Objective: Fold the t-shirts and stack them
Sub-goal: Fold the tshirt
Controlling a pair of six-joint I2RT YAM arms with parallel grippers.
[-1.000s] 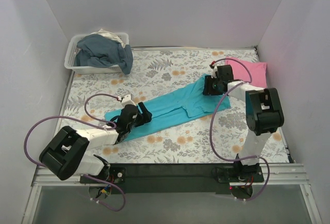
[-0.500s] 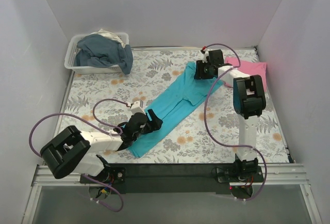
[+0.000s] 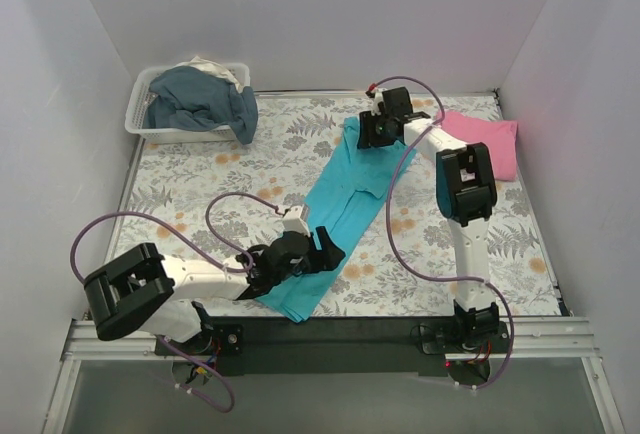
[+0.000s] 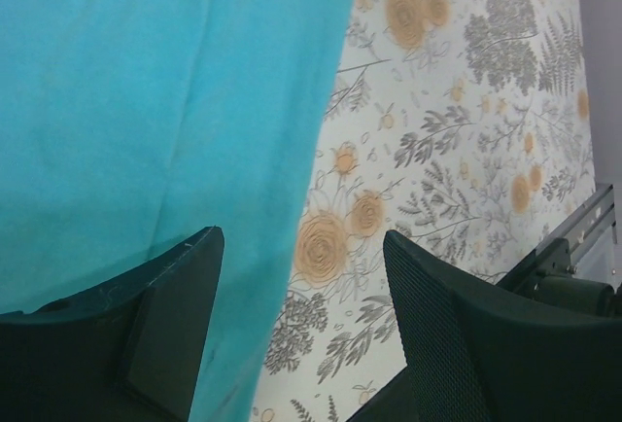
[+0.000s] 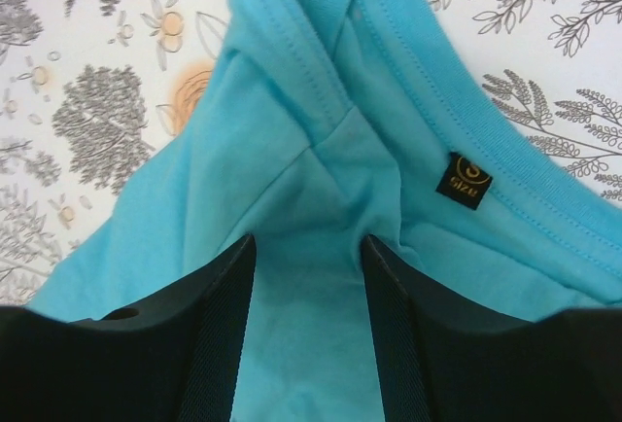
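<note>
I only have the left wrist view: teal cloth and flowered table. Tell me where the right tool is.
Observer: The right tool is at the collar end of the turquoise t-shirt, on the far side of the table.
Operator: Report the other shirt.
Observer: The pink t-shirt lies at the far right, apart from the turquoise one.
Operator: Name anything else out there.
Observer: A clear bin in the far left corner holds dark blue cloth.

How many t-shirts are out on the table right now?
2. The turquoise t-shirt lies diagonally mid-table; the pink t-shirt sits folded at the far right corner. The bin at far left holds bunched clothes that I cannot identify.
</note>
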